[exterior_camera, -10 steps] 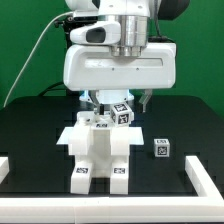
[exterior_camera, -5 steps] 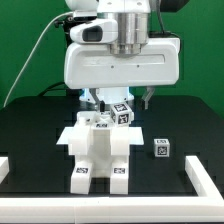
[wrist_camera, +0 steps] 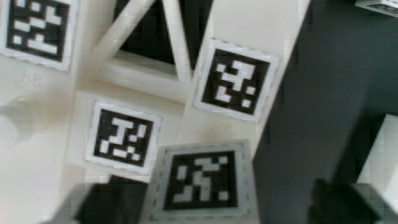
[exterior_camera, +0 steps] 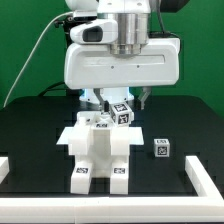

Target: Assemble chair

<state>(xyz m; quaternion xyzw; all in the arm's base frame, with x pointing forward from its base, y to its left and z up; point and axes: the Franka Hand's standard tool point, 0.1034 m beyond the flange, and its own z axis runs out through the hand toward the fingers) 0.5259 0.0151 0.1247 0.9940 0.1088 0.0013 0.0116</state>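
Note:
The partly built white chair (exterior_camera: 100, 150) stands on the black table, with tags on its front feet. A small tagged white post (exterior_camera: 121, 113) sits tilted at its top rear, right under the arm's wrist body. My gripper (exterior_camera: 120, 102) hangs just over that post, its fingers in view below the wrist. In the wrist view the gripper (wrist_camera: 222, 203) is open. The tagged post (wrist_camera: 201, 180) lies between the dark fingers, against one finger (wrist_camera: 114, 203) and apart from the other (wrist_camera: 350, 205). The X-braced chair piece (wrist_camera: 151, 40) shows beyond it.
A loose tagged white block (exterior_camera: 160, 148) lies on the table at the exterior view's right of the chair. The thin white border frame runs along the right (exterior_camera: 205, 180) and left (exterior_camera: 5, 166) edges. A cable (exterior_camera: 35, 60) hangs at the back left.

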